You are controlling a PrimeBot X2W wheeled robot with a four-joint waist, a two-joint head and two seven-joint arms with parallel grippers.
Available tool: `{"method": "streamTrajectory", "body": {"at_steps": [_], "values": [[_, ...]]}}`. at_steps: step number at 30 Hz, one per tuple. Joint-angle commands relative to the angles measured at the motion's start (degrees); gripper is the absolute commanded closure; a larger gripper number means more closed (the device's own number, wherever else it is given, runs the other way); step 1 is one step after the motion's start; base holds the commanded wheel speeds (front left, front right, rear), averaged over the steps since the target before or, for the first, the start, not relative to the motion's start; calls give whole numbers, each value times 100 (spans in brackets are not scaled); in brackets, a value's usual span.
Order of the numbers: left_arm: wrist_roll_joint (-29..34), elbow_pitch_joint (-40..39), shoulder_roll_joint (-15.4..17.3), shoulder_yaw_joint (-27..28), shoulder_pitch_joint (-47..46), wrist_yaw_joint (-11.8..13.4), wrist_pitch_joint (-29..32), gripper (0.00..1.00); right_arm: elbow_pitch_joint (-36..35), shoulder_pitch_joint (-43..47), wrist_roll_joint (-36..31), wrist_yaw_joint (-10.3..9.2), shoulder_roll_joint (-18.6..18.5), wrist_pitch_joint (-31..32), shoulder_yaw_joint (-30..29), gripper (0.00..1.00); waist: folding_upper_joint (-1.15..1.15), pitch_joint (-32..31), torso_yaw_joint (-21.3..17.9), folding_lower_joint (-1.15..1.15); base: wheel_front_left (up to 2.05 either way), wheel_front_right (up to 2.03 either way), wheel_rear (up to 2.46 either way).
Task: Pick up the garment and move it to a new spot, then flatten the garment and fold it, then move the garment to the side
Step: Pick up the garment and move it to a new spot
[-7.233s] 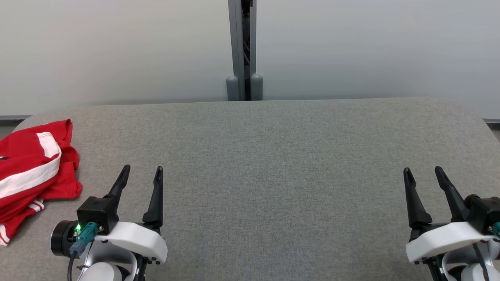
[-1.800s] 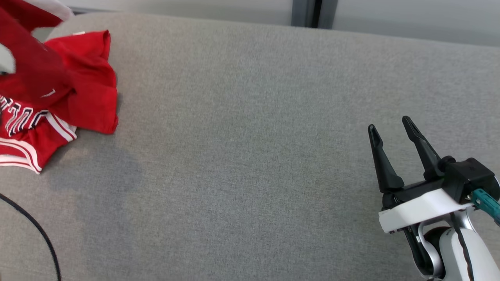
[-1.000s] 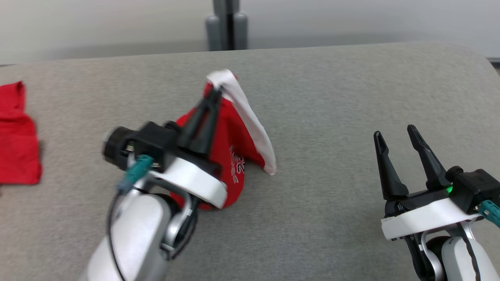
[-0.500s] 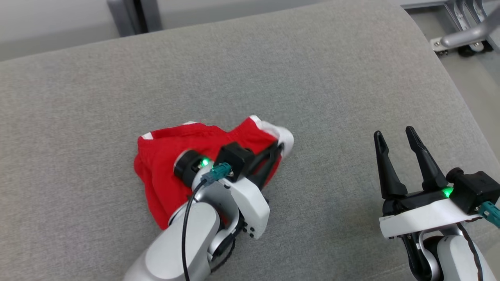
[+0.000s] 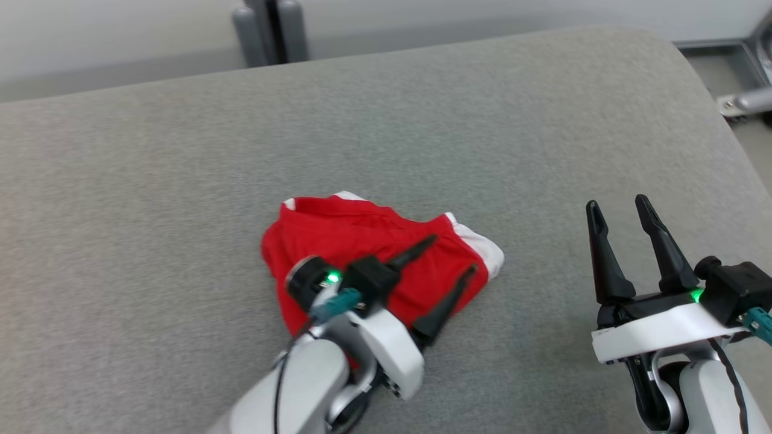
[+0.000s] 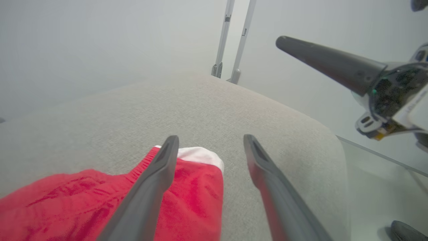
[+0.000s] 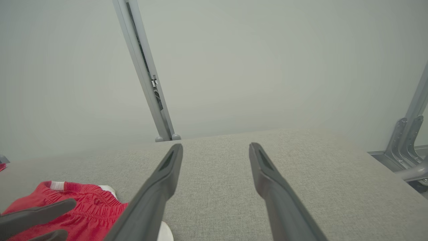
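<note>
- Your left gripper (image 5: 452,255) sits low over the cloth, jaws spread wide with nothing between them. Lift carelessly and a finger may snag a fold and drag the heap.
- You cannot tell whether a finger brushes the cloth.
- The garment (image 5: 338,232) lies crumpled near the middle of the bench (image 5: 181,181). Flattening could trap hidden layers unless you find true edges.
- Your right gripper (image 5: 617,203) hovers wide open and empty, well apart to the right.

Head camera looks down — wrist cameras skim the same grey table (image 5: 151,199).
</note>
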Motion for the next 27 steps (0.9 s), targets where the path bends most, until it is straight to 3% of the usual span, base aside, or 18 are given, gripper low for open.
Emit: {"method": "streamTrajectory", "body": {"at_steps": [1, 13, 20, 27], "values": [[3, -74, 150, 126, 62, 131, -75, 0, 8, 66, -28, 13, -36, 25, -25, 0, 0, -212, 269, 0, 0, 0, 0], [-390, -1060, 1232, 1582, 640, 1223, -468, 0, -137, 253, -152, 13, -37, 249, -132, 0, 0, -536, 949, 0, 0, 0, 0], [-553, -1449, 1877, 2207, 1148, 1357, -602, 0, -174, 370, -264, 13, -38, 373, -152, 0, 0, -697, 1104, 0, 0, 0, 0], [-560, -1891, 2183, 2511, 1824, 1702, -621, 0, -208, 635, -310, 13, -35, 456, -284, 0, 0, -968, 1127, 0, 0, 0, 0]]}}
